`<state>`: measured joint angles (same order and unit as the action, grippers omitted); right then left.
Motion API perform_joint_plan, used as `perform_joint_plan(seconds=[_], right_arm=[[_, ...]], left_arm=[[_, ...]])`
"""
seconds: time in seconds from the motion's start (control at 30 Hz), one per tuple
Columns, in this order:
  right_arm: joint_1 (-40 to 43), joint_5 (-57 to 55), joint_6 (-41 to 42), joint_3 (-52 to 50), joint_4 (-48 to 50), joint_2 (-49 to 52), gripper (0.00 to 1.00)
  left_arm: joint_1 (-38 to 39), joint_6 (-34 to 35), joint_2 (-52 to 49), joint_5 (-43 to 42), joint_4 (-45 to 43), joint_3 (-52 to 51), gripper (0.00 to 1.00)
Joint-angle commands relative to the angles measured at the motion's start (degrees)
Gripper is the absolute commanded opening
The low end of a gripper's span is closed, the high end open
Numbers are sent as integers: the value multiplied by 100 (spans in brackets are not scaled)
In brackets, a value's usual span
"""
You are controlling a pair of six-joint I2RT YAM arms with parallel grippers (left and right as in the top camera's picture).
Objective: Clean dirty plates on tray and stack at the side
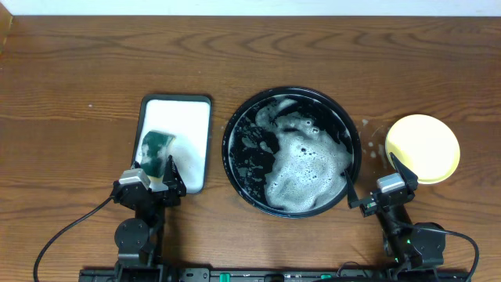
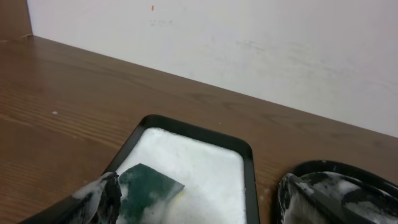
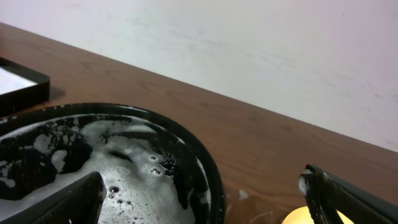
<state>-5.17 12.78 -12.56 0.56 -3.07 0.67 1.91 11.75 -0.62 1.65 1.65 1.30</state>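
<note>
Yellow plate (image 1: 423,147) sits on the surface (image 1: 78,78) right of the foamy tray (image 1: 228,145), just beside the right tool (image 1: 373,174), which we see open and empty, as is the left tool (image 1: 159,166). We judge the plate stiff, slippery, breakable: grip its rim.

Sponge (image 1: 156,147) in dish (image 1: 190,124) left of tray (image 1: 228,149); plate (image 1: 423,147) right of tray

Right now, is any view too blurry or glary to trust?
Overhead: sharp, evenly lit; yellow plate bright but readable. Left wrist: left gripper's fingers soft, sponge clear. Right wrist: right gripper's fingers dark, soft; tray rim crisp.
</note>
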Motion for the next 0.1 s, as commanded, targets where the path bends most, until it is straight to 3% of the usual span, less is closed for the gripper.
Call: perform_joint_plan(seconds=[0.0,0.07], right_arm=[[-50,-50,-35,-26,2,-33,99],[-50,-50,-35,-26,2,-33,99]], left_arm=[[-17,-57,39,26,236,-107,82],[-17,-57,39,26,234,-107,82]])
